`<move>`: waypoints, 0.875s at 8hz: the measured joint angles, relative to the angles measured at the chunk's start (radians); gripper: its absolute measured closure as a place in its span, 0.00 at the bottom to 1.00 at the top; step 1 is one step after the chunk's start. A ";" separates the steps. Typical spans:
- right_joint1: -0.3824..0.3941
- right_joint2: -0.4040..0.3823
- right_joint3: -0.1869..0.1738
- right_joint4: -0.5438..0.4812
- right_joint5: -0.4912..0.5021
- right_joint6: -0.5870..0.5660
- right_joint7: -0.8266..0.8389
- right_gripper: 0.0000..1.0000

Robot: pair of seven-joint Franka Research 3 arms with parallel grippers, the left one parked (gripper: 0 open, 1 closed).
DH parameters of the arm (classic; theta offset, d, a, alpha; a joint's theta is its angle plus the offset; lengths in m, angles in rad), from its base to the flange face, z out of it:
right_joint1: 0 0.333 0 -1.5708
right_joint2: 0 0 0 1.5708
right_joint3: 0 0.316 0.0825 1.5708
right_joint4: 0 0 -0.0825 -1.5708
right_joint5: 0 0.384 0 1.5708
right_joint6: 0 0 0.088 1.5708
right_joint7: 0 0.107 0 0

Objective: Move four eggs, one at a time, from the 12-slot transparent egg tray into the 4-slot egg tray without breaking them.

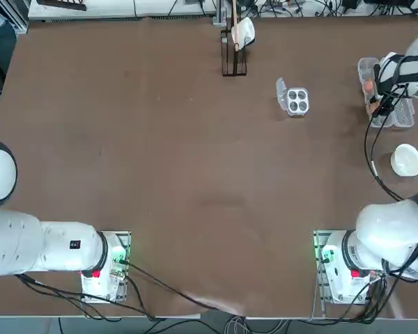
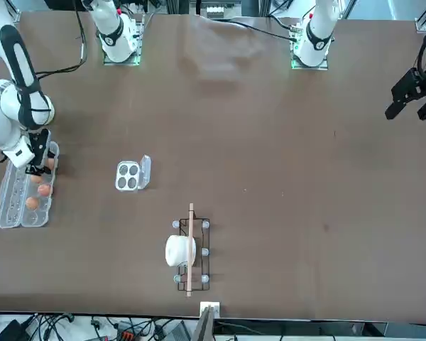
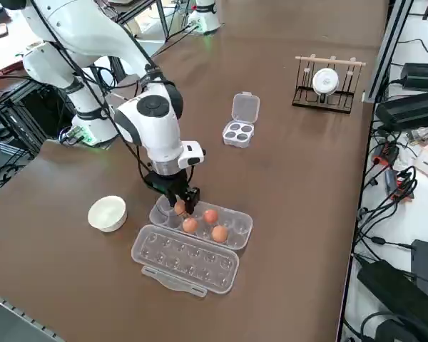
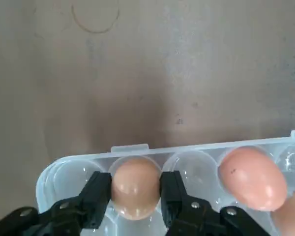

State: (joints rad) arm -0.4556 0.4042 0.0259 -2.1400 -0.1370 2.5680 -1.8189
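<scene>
- Currently, the right pincer [image 4: 135, 189] is being kept lowered into the 12-slot transparent egg tray [image 3: 232, 222], its fingers [image 4: 97, 191] closed on an egg [image 4: 134, 186] in the second cup from one end.
- Three other eggs [image 3: 210, 216] are being held in nearby cups of that tray.
- The 4-slot egg tray [image 1: 297, 101] is sitting empty, lid open, well apart on the tabletop [image 1: 195, 174].
- A white bowl [image 3: 107, 213] is resting near the long tray.

Glossy white rounded arm links [image 3: 153, 117] with black joint bands; black two-finger right gripper [image 4: 135, 189] with silver screws on finger mounts; black cables looped along arm; green-lit base [image 1: 338, 261], apparently red-marked.
</scene>
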 joint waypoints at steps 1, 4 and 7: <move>-0.001 -0.006 0.000 0.000 0.008 -0.003 0.001 0.42; 0.002 -0.092 0.009 0.041 0.061 -0.100 0.019 0.42; 0.077 -0.236 0.024 0.075 0.072 -0.304 0.250 0.42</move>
State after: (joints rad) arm -0.3790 0.1685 0.0496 -2.0650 -0.0647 2.2641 -1.5689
